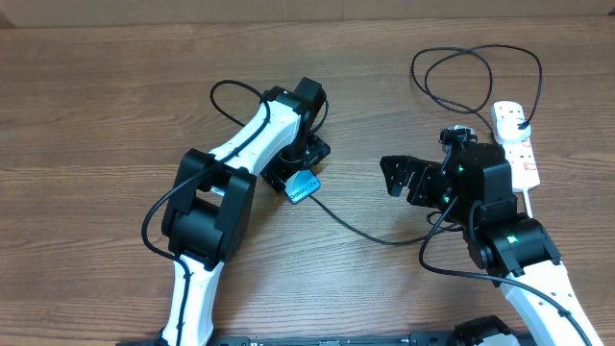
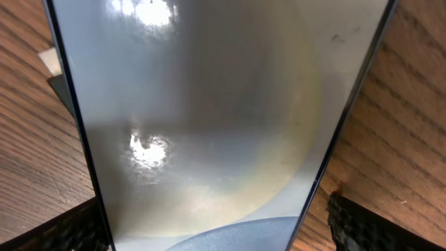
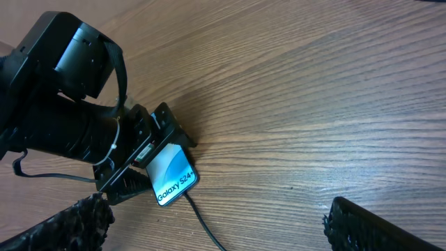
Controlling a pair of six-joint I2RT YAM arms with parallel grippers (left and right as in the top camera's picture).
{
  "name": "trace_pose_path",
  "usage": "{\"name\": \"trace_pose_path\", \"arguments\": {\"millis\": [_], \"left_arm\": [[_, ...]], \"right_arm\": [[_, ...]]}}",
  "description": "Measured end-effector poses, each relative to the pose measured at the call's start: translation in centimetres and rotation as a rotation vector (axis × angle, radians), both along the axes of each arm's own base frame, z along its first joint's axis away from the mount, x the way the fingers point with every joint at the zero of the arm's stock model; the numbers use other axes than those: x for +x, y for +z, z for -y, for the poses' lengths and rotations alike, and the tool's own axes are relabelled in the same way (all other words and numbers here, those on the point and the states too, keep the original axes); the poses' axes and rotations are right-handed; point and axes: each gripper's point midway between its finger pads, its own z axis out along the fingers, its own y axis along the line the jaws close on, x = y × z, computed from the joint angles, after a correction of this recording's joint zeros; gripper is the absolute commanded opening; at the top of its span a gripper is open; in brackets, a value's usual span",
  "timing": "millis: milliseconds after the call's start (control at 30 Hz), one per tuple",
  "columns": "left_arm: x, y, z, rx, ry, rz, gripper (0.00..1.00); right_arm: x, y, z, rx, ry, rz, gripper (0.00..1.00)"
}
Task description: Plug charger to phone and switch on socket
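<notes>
Open around the phone's two long dark edges, the left claw [image 3: 145,155] has it between its fingers [image 2: 64,233]. The wrist view is nearly all glossy screen, with one black pad at each side. The screen end with the dark lettering pokes out past the fingertips, tilted, facing the right claw.

At that free end the charger [image 1: 365,231] meets the phone's short edge. How deep the connector sits, I cannot tell. From there the thin black cable trails across the table [image 1: 115,86] and passes under the right claw [image 1: 396,178].

That right claw is spread wide with nothing in it. Its fingers [image 3: 73,223] stand well apart at the two bottom corners of its own view. Bare wood, that bit of cable and the phone's end show between them. Straight ahead of its fingertips is open tabletop all the way to the phone, so there is plenty of room there.

Behind the right claw, off beside its arm, lies the socket [image 1: 519,144]. It is white with red markings, and the white plug [image 1: 520,117] sits at its far end. The cable loops loosely beyond it. How the switches are set, I cannot tell.

Beyond the left claw's outer side, the wood runs clear to the table's edge.
</notes>
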Motion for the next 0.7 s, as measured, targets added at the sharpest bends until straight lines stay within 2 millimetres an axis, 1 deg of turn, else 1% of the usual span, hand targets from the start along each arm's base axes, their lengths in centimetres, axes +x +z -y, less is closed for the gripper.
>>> {"name": "trace_pose_path", "arguments": {"millis": [200,300,433,500,700], "left_arm": [[-0.14,-0.05,-0.01,-0.004,0.011,0.003,1.00],[-0.20,-0.12,0.04,-0.009,0.029,0.004,0.89],[-0.33,-0.14,0.23,-0.021,0.042,-0.001,0.79],[-0.38,-0.08,0.22,-0.021,0.045,-0.002,0.77],[-0.40,-0.06,0.26,-0.024,0.045,-0.002,0.63]], "right_arm": [[-0.01,-0.01,0.01,0.000,0.000,-0.001,1.00],[-0.03,-0.03,-0.01,0.000,0.001,-0.002,1.00],[-0.01,-0.01,0.00,0.000,0.000,-0.001,1.00],[-0.01,-0.01,0.01,0.000,0.000,-0.001,1.00],[-0.02,-0.02,0.01,0.000,0.000,-0.001,1.00]]}}
